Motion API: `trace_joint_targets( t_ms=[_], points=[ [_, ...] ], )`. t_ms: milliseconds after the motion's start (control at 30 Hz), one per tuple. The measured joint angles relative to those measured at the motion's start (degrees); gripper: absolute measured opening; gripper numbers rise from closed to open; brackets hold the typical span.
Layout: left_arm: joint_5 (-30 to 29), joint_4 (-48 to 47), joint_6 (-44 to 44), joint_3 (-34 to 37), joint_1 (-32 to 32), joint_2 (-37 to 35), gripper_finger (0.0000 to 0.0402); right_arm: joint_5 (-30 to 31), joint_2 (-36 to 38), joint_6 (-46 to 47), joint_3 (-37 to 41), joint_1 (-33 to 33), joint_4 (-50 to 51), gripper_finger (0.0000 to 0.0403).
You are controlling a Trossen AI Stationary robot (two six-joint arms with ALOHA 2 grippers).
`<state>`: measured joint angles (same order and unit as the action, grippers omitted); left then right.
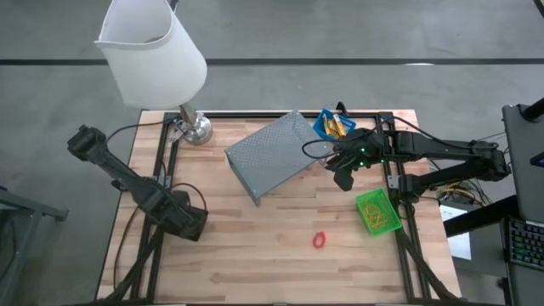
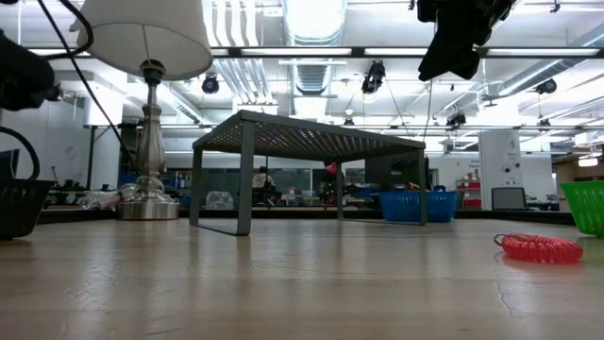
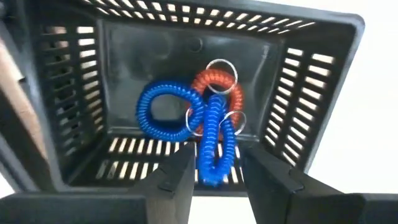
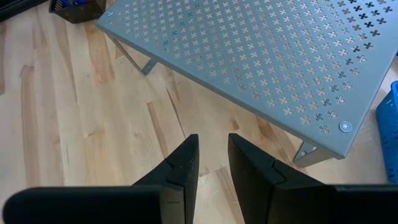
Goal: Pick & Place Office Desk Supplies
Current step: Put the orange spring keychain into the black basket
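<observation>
The left tool (image 3: 214,180) hangs directly over the black bin (image 3: 298,81) at the counter's (image 1: 255,255) 9 o'clock edge, its fingers parted with a gap between them and nothing gripped. Inside that bin lie coiled loops: a blue loop (image 3: 165,112), a red loop (image 3: 217,90) at its side, and a second blue coil (image 3: 214,146) draped across both, with thin metal rings threaded among them.

The right tool (image 4: 211,168) hovers above bare wood toward 3 o'clock, just off the corner of the grey perforated metal stand (image 1: 274,155) that occupies the middle of the counter. Its fingers stand slightly apart and carry nothing.

A lone red coil loop (image 1: 320,240) lies on the counter toward 5 o'clock. The green bin (image 1: 377,211) sits at 4 o'clock; what it holds is too small to tell, perhaps yellow pieces. The blue bin (image 1: 331,124) at 1 o'clock shows yellow pieces inside. A white-shaded lamp (image 1: 153,51) stands at 11 o'clock.
</observation>
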<state>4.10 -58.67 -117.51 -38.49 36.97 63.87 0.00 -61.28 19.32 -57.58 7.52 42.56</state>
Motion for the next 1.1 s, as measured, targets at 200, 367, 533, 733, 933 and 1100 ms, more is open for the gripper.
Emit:
trace_joint_targets(
  t_ms=[200, 367, 533, 733, 933, 1100],
  points=[
    [-0.8, -4.2, -1.0, -3.4, 0.0, 0.0, 0.0134, 0.0, 0.0, 0.0, 0.0, 0.0, 0.0, 0.0084],
    [-4.9, -5.6, -0.6, -5.6, 0.0, 0.0, 0.0134, 0.0, 0.0, 0.0, 0.0, 0.0, 0.0, 0.0084],
    [-16.2, -10.2, 2.7, -9.5, 0.0, 0.8, 0.0134, 0.0, 0.0, 0.0, 0.0, 0.0, 0.0, 0.0084],
    [-29.9, -10.5, 10.5, -12.8, 0.0, 3.4, 0.0134, 0.0, 0.0, 0.0, 0.0, 0.0, 0.0, 0.0084],
    [-45.7, -6.4, 21.6, -15.5, 0.0, 7.0, 0.0134, 0.0, 0.0, 0.0, 0.0, 0.0, 0.0, 0.0084],
    [-53.9, 3.1, 36.1, -15.7, 0.0, 7.4, 0.0134, 0.0, 0.0, 0.0, 0.0, 0.0, 0.0, 0.0084]
  ],
)
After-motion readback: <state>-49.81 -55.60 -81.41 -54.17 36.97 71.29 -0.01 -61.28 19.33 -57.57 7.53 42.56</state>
